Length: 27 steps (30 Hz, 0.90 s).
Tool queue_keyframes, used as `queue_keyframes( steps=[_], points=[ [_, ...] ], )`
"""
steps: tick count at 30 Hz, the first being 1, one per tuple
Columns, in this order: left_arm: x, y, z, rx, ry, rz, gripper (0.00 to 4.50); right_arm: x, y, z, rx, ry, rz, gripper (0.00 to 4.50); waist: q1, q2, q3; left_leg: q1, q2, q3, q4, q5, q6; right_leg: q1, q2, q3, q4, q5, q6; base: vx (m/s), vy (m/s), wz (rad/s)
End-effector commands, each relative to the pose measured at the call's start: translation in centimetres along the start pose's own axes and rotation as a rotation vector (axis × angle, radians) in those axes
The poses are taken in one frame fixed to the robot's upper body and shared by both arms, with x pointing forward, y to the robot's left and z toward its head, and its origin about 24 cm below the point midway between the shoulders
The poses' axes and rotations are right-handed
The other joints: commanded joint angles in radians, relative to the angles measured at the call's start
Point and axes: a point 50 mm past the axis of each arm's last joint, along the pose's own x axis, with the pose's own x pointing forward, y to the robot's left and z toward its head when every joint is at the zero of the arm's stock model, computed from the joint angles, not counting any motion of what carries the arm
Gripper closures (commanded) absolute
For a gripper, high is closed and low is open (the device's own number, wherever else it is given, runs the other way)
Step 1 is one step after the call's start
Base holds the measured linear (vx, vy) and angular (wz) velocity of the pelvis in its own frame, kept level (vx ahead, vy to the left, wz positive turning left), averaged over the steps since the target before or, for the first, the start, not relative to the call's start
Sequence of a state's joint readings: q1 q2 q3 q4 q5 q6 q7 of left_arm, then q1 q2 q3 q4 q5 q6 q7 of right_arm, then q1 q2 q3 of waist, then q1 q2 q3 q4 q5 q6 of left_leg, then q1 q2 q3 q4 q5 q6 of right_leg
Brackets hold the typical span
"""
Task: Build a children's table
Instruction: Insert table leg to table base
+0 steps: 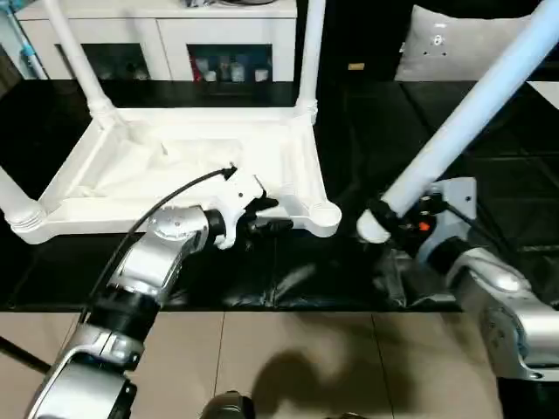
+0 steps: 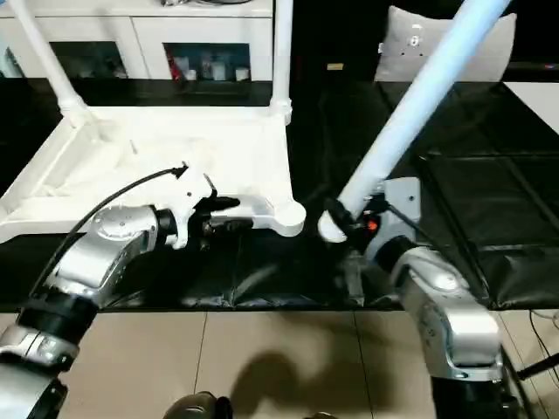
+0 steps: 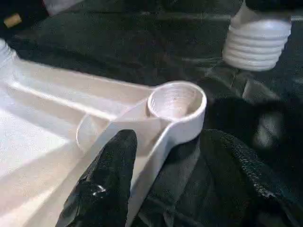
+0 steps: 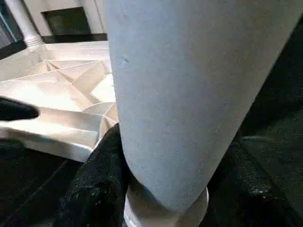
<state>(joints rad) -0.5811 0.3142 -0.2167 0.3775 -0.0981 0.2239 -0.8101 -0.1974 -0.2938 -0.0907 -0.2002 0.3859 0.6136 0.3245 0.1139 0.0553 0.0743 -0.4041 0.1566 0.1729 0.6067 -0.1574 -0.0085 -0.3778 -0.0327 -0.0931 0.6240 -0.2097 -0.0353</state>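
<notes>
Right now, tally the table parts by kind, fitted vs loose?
Table top: 1
Legs fitted in corner sockets: 3
Leg held in the right gripper, not yet fitted: 1
Total: 5 parts

L arm [image 1: 148, 271] reaches fwd from lower left, forearm angled up and inward, wrist bent toward centre. L gripper [image 1: 266, 216] points right, fingers [image 3: 106, 184] straddling a white rim, one each side. R arm [image 1: 502, 305] comes in from lower right, wrist turned inward. R gripper [image 1: 393, 223] clamped on a white leg near its threaded end, fingers [image 4: 102, 184] on both sides.
</notes>
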Motion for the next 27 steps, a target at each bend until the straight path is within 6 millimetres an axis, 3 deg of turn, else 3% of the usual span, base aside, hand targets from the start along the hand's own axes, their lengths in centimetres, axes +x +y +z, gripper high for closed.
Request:
queue_keyframes(
  steps=[1, 2, 3, 4, 5, 6, 7, 8, 9, 10, 11, 13, 14, 15, 16, 17, 18, 19, 20, 21, 22, 23, 24, 25, 26, 27],
  points=[
    [-0.2, 0.2, 0.8, -0.072, -0.07, 0.112, 1.95, 0.0, 0.2, 0.7, -0.019, -0.023, -0.057, 2.59, -0.007, 0.005, -0.082, 0.033, 0.096, -0.046, -0.072, -0.226, -0.003, 0.035, -0.141, 0.076, -0.09, -0.21, -0.127, 0.0, 0.0, 0.0],
    [-0.3, 0.3, 0.9, -0.084, -0.087, 0.155, 1.95, 0.0, 0.1, 0.6, -0.031, -0.021, -0.084, 2.59, -0.009, 0.002, -0.084, 0.032, 0.098, -0.047, -0.072, -0.222, -0.008, 0.038, -0.14, 0.075, -0.084, -0.185, -0.141, 0.0, 0.0, 0.0],
    [-0.7, 0.2, 1.0, -0.14, -0.129, 0.237, 1.95, -0.1, 0.2, 0.3, -0.022, -0.018, -0.104, 2.59, -0.007, -0.012, -0.084, 0.029, 0.087, -0.041, -0.067, -0.209, 0.005, 0.04, -0.145, 0.075, -0.088, -0.179, -0.154, 0.0, 0.0, 0.0],
    [-0.7, 0.2, 1.0, -0.14, -0.129, 0.237, 1.95, -0.1, 0.2, 0.3, -0.022, -0.018, -0.104, 2.59, -0.004, -0.006, -0.086, 0.026, 0.086, -0.039, -0.061, -0.183, 0.017, 0.042, -0.148, 0.075, -0.088, -0.171, -0.159, 0.0, 0.0, 0.0],
    [-1.0, 0.1, 1.1, -0.204, -0.163, 0.304, 1.95, -0.2, 0.6, 0.1, 0.015, -0.024, -0.078, 2.59, -0.004, -0.017, -0.084, 0.025, 0.083, -0.036, -0.061, -0.177, 0.025, 0.04, -0.144, 0.075, -0.092, -0.184, -0.15, 0.0, 0.0, 0.0],
    [-1.7, -0.1, 1.2, -0.258, -0.206, 0.372, 1.95, -0.4, 1.0, 0.0, 0.031, -0.049, -0.065, 2.59, -0.002, -0.012, -0.084, 0.024, 0.084, -0.037, -0.059, -0.165, 0.036, 0.041, -0.144, 0.073, -0.091, -0.191, -0.148, 0.0, 0.0, 0.0],
    [-2.6, -0.5, 1.0, -0.31, -0.243, 0.44, 1.95, -0.5, 1.5, -0.2, 0.051, -0.068, -0.053, 2.59, -0.003, -0.032, -0.088, 0.017, 0.09, -0.038, -0.058, -0.145, 0.044, 0.053, -0.154, 0.072, -0.08, -0.178, -0.154, 0.0, 0.0, 0.0],
    [-2.6, -0.5, 1.0, -0.31, -0.243, 0.44, 1.95, -0.5, 1.5, -0.2, 0.051, -0.068, -0.053, 2.59, -0.005, -0.026, -0.083, 0.017, 0.088, -0.033, -0.059, -0.14, 0.056, 0.042, -0.148, 0.072, -0.09, -0.186, -0.148, 0.0, 0.0, 0.0],
    [-4.1, -1.0, 0.4, -0.314, -0.251, 0.547, 1.95, -0.4, 2.0, -0.6, 0.045, -0.087, -0.059, 2.59, -0.008, -0.047, -0.083, 0.016, 0.08, -0.031, -0.057, -0.138, 0.063, 0.043, -0.142, 0.069, -0.089, -0.219, -0.133, 0.0, 0.0, 0.0],
    [-4.5, -1.4, 0.2, -0.308, -0.249, 0.576, 1.95, -0.2, 2.2, -0.7, 0.033, -0.088, -0.059, 2.59, -0.01, -0.063, -0.082, 0.021, 0.083, -0.027, -0.061, -0.153, 0.063, 0.04, -0.14, 0.068, -0.097, -0.255, -0.119, 0.0, 0.0, 0.0],
    [-4.7, -1.6, 0.1, -0.306, -0.249, 0.586, 1.95, -0.1, 2.3, -0.8, 0.03, -0.088, -0.061, 2.59, -0.014, -0.049, -0.075, 0.031, 0.088, -0.032, -0.068, -0.213, 0.04, 0.037, -0.139, 0.069, -0.103, -0.346, -0.094, 0.0, 0.0, 0.0],
    [-5.1, -2.0, 0.0, -0.31, -0.254, 0.608, 1.95, 0.2, 2.5, -0.9, 0.022, -0.086, -0.071, 2.59, -0.029, -0.049, -0.057, 0.071, 0.088, -0.038, -0.08, -0.446, -0.027, 0.029, -0.126, 0.06, -0.13, -0.581, -0.028, 0.0, 0.0, 0.0],
    [-5.0, -2.1, 0.1, -0.315, -0.257, 0.614, 1.95, 0.5, 2.7, -0.6, 0.023, -0.094, -0.063, 2.59, -0.029, -0.049, -0.057, 0.071, 0.088, -0.038, -0.08, -0.446, -0.027, 0.029, -0.126, 0.06, -0.13, -0.581, -0.028, 0.0, 0.0, 0.0],
    [-5.0, -2.2, 0.2, -0.32, -0.257, 0.621, 1.95, 0.8, 2.9, -0.3, 0.027, -0.106, -0.047, 2.59, -0.04, -0.051, -0.04, 0.122, 0.084, -0.048, -0.077, -0.645, -0.066, 0.017, -0.116, 0.032, -0.165, -0.693, 0.005, 0.0, 0.0, 0.0],
    [-5.0, -2.2, 0.2, -0.32, -0.257, 0.621, 1.95, 0.8, 2.9, -0.3, 0.027, -0.106, -0.047, 2.59, -0.053, -0.047, -0.031, 0.139, 0.089, -0.06, -0.086, -0.766, -0.086, 0.026, -0.097, 0.002, -0.167, -0.712, 0.026, 0.0, 0.0, 0.0],
    [-4.8, -2.2, 0.3, -0.309, -0.251, 0.622, 1.95, 1.1, 3.0, -0.4, 0.027, -0.103, -0.031, 2.59, -0.055, -0.038, -0.024, 0.142, 0.103, -0.064, -0.105, -0.842, -0.104, 0.032, -0.087, -0.013, -0.156, -0.682, 0.025, 0.0, 0.0, 0.0],
    [-4.8, -2.2, 0.3, -0.308, -0.25, 0.622, 1.95, 1.1, 3.0, -0.4, 0.027, -0.103, -0.03, 2.59, -0.052, -0.022, -0.033, 0.073, 0.141, -0.058, -0.208, -0.99, -0.141, 0.118, -0.056, -0.024, 0.031, -0.425, -0.009, 0.0, 0.0, 0.0],
    [-4.9, -2.2, 0.5, -0.306, -0.246, 0.625, 1.95, 1.3, 3.1, -0.4, 0.023, -0.104, -0.022, 2.59, -0.026, -0.027, -0.028, 0.046, 0.128, -0.022, -0.245, -1.044, -0.134, 0.121, -0.033, -0.021, 0.105, -0.239, -0.012, 0.0, 0.0, 0.0],
    [-5.0, -2.1, 0.6, -0.309, -0.244, 0.638, 1.95, 1.4, 3.2, -0.4, 0.03, -0.112, -0.012, 2.59, -0.026, -0.027, -0.028, 0.046, 0.128, -0.022, -0.245, -1.044, -0.134, 0.121, -0.033, -0.021, 0.105, -0.239, -0.012, 0.0, 0.0, 0.0],
    [-5.1, -2.0, 0.7, -0.315, -0.242, 0.654, 1.95, 1.4, 3.4, -0.3, 0.036, -0.119, -0.005, 2.59, -0.018, -0.058, -0.045, 0.105, 0.104, -0.002, -0.189, -0.918, -0.103, 0.082, -0.081, 0.051, 0.035, -0.399, -0.028, 0.0, 0.0, 0.0],
    [-5.0, -1.8, 0.8, -0.321, -0.244, 0.669, 1.95, 1.3, 3.5, -0.2, 0.036, -0.129, 0.007, 2.59, -0.017, -0.114, -0.029, 0.076, 0.02, -0.028, 0.111, -0.325, -0.016, 0.065, -0.252, 0.143, -0.207, -1.073, -0.022, 0.095, -0.071, -0.08],
    [-5.0, -1.8, 0.9, -0.324, -0.244, 0.676, 1.95, 1.2, 3.5, -0.1, 0.034, -0.133, 0.013, 2.59, -0.005, -0.103, -0.044, 0.021, 0.008, -0.066, 0.136, -0.185, 0.012, 0.125, -0.265, 0.181, -0.19, -1.049, -0.039, 0.179, -0.072, -0.13],
    [-4.8, -1.7, 1.1, -0.318, -0.245, 0.676, 1.95, 1.1, 3.4, -0.1, 0.023, -0.13, 0.013, 2.59, 0.012, -0.092, -0.048, -0.021, 0.019, -0.075, 0.097, -0.119, 0.007, 0.157, -0.227, 0.154, -0.157, -0.869, -0.053, 0.114, -0.026, -0.15],
    [-4.7, -1.8, 1.1, -0.315, -0.246, 0.675, 1.95, 1.1, 3.3, -0.2, 0.019, -0.129, 0.013, 2.59, 0.012, -0.076, -0.06, 0.009, 0.034, -0.062, 0.018, -0.114, 0.008, 0.153, -0.155, 0.097, -0.132, -0.626, -0.114, 0.13, 0.002, 0.03],
    [-4.7, -1.8, 1.1, -0.315, -0.246, 0.675, 1.95, 1.1, 3.3, -0.2, 0.019, -0.129, 0.013, 2.59, 0.012, -0.076, -0.06, 0.009, 0.034, -0.062, 0.018, -0.114, 0.008, 0.153, -0.155, 0.097, -0.132, -0.626, -0.114, 0.106, 0.054, 0.12],
    [-4.5, -2.1, 1.3, -0.317, -0.246, 0.659, 1.95, 0.9, 3.0, -0.4, 0.012, -0.121, 0.008, 2.59, -0.037, -0.034, -0.086, 0.121, 0.115, -0.128, -0.076, -0.068, 0.069, 0.077, -0.041, 0.019, -0.022, -0.215, -0.102, 0.106, 0.054, 0.12]
  ],
)
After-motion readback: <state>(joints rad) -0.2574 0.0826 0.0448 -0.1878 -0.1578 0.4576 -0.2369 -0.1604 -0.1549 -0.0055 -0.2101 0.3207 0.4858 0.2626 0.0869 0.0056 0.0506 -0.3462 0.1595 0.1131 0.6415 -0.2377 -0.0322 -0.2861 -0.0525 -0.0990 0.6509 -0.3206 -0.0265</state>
